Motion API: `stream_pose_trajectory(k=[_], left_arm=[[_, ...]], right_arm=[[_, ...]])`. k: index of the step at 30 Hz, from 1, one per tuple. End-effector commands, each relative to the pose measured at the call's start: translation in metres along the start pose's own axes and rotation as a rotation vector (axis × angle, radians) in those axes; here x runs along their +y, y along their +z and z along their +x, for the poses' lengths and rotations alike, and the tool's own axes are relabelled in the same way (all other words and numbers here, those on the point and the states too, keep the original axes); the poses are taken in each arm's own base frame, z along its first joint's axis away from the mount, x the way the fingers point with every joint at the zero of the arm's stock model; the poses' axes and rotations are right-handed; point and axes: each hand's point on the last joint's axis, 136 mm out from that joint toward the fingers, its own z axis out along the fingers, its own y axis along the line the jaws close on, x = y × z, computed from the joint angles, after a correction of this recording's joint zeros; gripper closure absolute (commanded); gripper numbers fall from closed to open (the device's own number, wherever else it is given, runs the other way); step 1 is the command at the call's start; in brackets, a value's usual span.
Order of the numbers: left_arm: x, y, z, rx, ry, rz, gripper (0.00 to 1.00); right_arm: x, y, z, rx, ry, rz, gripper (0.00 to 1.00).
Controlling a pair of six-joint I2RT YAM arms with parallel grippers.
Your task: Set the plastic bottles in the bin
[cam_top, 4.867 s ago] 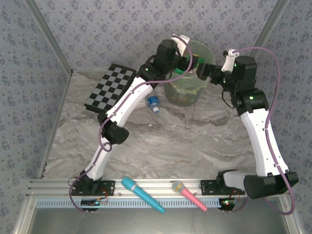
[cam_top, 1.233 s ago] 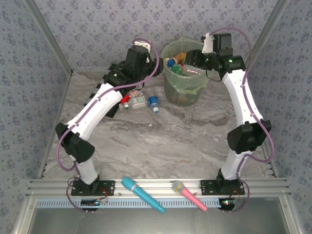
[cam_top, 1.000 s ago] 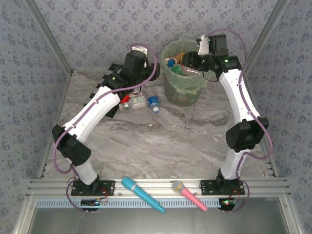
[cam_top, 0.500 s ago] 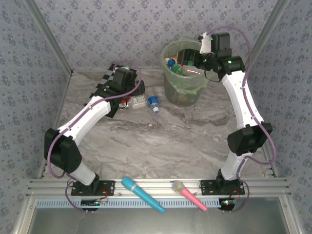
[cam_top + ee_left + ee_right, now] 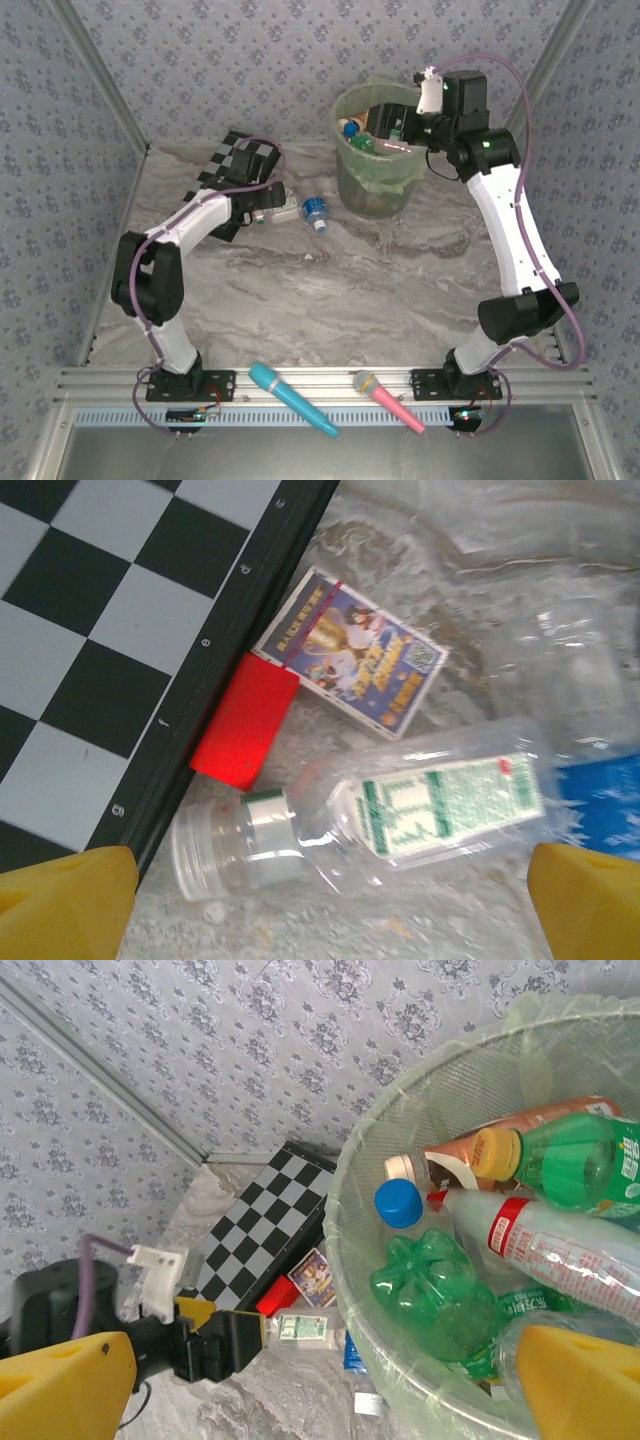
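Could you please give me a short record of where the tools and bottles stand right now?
left tool: open, above the clear bottle lying on the table
right tool: open, over the bin
in bin: several bottles
outside bin: clear bottle, blue-labelled bottle
beside clear bottle: red block, card, chessboard

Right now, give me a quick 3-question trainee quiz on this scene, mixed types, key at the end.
1. True or false: the left gripper is shut on the clear bottle.
2. How many bottles lie on the table outside the bin?
3. The right gripper hangs over: A) the blue-label bottle B) the bin C) the clear bottle.
Key: 1 false, it is open. 2 two: the clear bottle and the blue-label bottle. 3 B.
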Motion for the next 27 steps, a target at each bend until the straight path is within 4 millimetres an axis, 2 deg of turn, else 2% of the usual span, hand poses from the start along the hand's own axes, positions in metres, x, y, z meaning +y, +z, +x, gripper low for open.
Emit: stream_pose_trajectory(k=[1,5,9,13,20,27], left_arm=[[-0.02,0.008,-0.025,-0.028,0.044,0.081,0.01],[-0.025,0.032,-0.024,0.014,0.054,0.104,0.01],[-0.031,0.044,-0.021,0.037,0.059,0.128,0.01],[-0.038,0.053,-0.008,0.092,0.054,0.17,0.02],[-0.045,0.051,0.027,0.163,0.013,0.266,0.04],[-0.052,0.031,0.055,0.211,0.035,0.282,0.04]], right_arm=[[0.004,-0.013,-0.002,-0.026,-0.025,0.01,0.0],[0.003,-0.018,0.002,-0.022,-0.028,0.019,0.0],[0.004,-0.02,0.004,-0.02,-0.03,0.022,0.0],[0.003,-0.019,0.006,-0.013,-0.029,0.023,0.0],[0.001,-0.014,0.009,-0.005,-0.024,0.018,0.0],[0.0,-0.008,0.01,0.001,-0.021,0.009,0.0]])
